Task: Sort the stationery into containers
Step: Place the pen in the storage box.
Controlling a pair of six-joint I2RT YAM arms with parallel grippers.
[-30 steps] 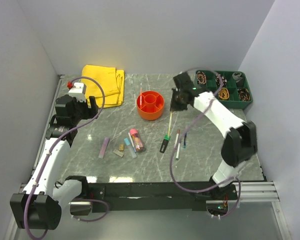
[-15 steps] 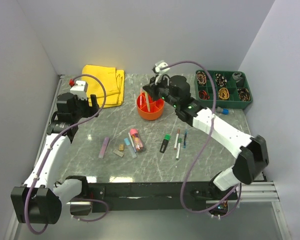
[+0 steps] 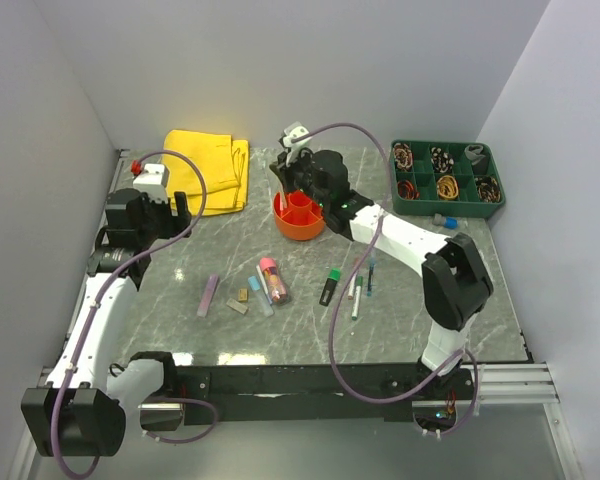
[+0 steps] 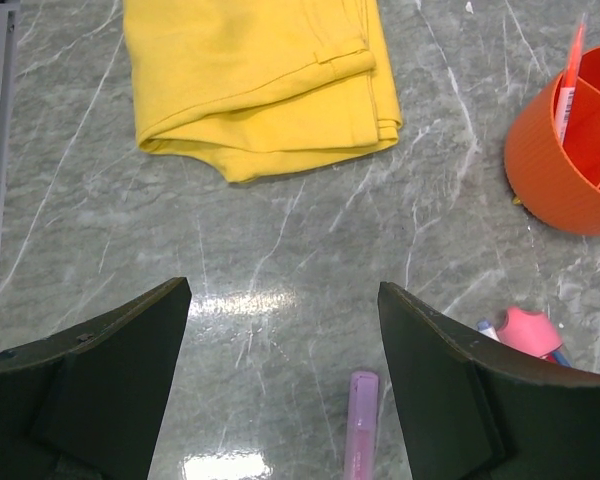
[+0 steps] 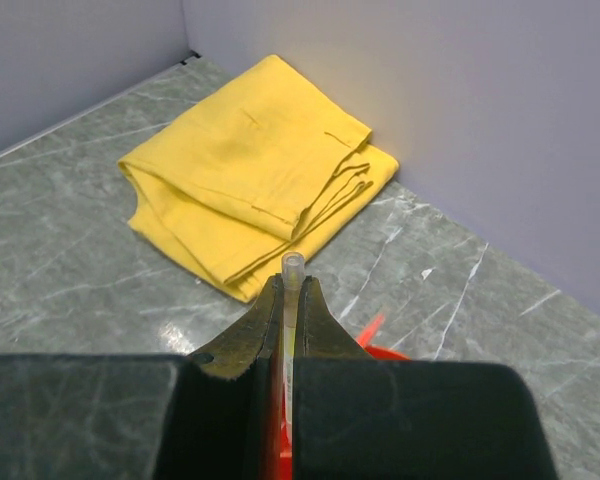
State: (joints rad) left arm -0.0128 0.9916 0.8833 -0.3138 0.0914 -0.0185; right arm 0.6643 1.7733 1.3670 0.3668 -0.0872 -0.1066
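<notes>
Holds a pale pen (image 5: 292,264) upright in the right gripper (image 5: 291,300), jaws pinched together on it, directly over the bowl (image 3: 300,230) in the upper middle of the top view; lower end of it hidden, so cannot tell how deep it reaches. Shows a reddish pen (image 4: 572,72) already leaning inside the bowl, at the right edge of the left wrist view. Hangs the left gripper (image 4: 280,385) at the left of the top view, jaws wide apart on nothing, above bare table (image 4: 280,230) just below the cloth (image 4: 260,80). Lying loose below the bowl in the top view: lilac stick (image 3: 209,295), blocks (image 3: 242,300), pink-capped tube (image 3: 271,279); further right, green-capped marker (image 3: 329,287) and a few thin pens (image 3: 357,300). At upper right, a green tray (image 3: 447,178).
</notes>
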